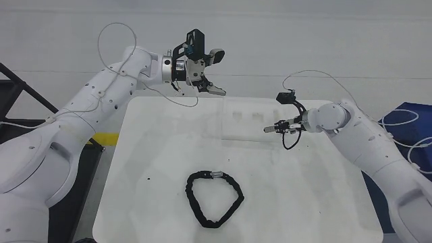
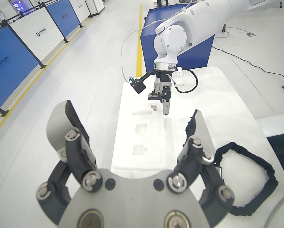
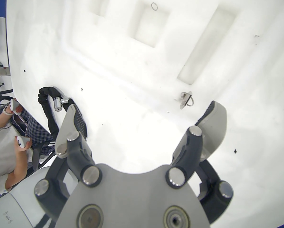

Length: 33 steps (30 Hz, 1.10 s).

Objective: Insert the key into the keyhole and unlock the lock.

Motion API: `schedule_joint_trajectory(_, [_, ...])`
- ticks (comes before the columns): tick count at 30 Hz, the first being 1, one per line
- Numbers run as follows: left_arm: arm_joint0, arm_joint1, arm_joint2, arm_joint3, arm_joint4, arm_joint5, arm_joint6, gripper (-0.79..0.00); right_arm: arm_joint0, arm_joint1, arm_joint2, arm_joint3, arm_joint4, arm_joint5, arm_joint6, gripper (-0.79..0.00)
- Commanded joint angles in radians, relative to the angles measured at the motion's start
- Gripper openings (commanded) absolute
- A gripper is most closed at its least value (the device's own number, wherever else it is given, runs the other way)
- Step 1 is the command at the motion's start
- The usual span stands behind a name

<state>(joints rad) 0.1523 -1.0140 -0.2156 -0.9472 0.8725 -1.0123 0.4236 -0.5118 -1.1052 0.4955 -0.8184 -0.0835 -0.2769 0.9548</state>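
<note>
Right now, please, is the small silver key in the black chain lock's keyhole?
Out: the small silver key lies by the long recess in the white foam tray, apart from the black chain lock and its empty keyhole.

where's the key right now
In the right wrist view the key lies loose by the end of the long slot in the foam tray, just ahead of the open right gripper; nothing grips it.

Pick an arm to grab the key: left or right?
Right. The right gripper, open, hangs just over the key on the foam tray; the left gripper, also open, is off the table's far edge, well away.
</note>
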Motion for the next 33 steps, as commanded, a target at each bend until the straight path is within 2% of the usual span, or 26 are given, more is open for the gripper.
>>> schedule_joint_trajectory(1, [0.000, 0.000, 0.000, 0.000, 0.000, 0.000, 0.000, 0.000, 0.008, -0.015, -0.008, 0.031, 0.003, -0.008, 0.006, 0.000])
schedule_joint_trajectory(10, [0.000, 0.000, 0.000, 0.000, 0.000, 0.000, 0.000, 0.000, 0.039, -0.076, -0.029, 0.161, 0.017, -0.073, 0.019, 0.000])
schedule_joint_trajectory(25, [0.000, 0.000, 0.000, 0.000, 0.000, 0.000, 0.000, 0.000, 0.039, -0.076, -0.029, 0.161, 0.017, -0.073, 0.019, 0.000])
schedule_joint_trajectory(33, [0.000, 0.000, 0.000, 0.000, 0.000, 0.000, 0.000, 0.000, 0.044, -0.069, -0.022, 0.087, -0.078, 0.017, 0.031, 0.000])
